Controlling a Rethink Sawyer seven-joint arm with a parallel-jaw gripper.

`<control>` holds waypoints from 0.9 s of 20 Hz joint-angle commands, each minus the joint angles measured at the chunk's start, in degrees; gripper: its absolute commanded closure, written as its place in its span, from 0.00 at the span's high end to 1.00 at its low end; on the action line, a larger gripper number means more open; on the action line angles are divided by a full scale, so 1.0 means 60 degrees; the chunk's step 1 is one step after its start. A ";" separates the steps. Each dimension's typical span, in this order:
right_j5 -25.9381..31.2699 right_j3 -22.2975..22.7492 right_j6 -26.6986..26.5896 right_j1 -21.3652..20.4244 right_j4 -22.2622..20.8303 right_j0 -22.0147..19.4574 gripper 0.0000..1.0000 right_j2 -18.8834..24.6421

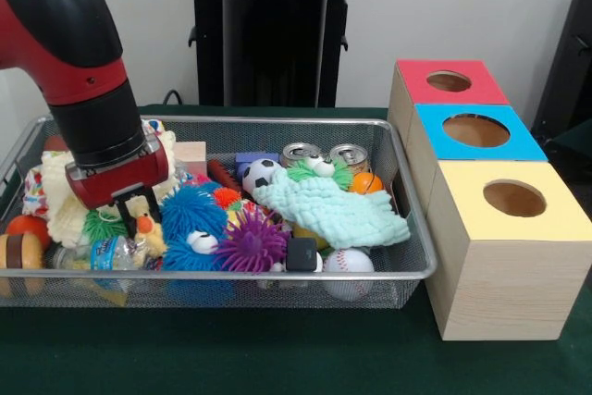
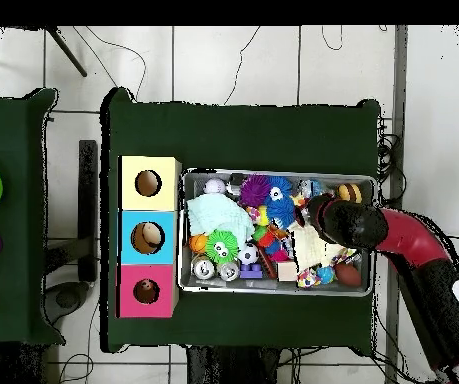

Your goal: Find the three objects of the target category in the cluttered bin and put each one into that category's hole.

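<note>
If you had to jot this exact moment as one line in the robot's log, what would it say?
end effector: down in mesh bin, over yellow duck | grip: unclear | boxes: red, blue, yellow holes

So there's a wire mesh bin (image 1: 412, 270) on the green counter, stuffed with toys: blue (image 1: 190, 215) and purple (image 1: 252, 242) spiky puff balls, a soccer ball (image 1: 260, 174), a baseball (image 1: 349, 262), two cans (image 1: 324, 154) at the far side and a mint green cloth (image 1: 338, 210) draped over the right side. Just right of the bin sit three wooden boxes in a row, each with a round hole on top: yellow (image 1: 513, 199) nearest, blue (image 1: 475, 130) in the middle, red (image 1: 449, 81) farthest.
</note>
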 commanded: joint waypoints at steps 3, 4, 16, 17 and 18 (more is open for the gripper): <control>-0.0549 0.0608 -0.0961 0.0432 -0.0330 0.0004 0.00 0.0693; -0.0532 0.0612 -0.1022 0.0432 -0.0342 -0.0006 0.00 0.0714; 0.0604 0.0820 -0.0297 -0.0966 0.0147 0.0811 0.00 0.0465; 0.0720 0.0786 -0.0243 -0.1029 0.0201 0.0892 0.00 0.0433; 0.0836 0.0752 -0.0189 -0.1092 0.0255 0.0974 0.00 0.0401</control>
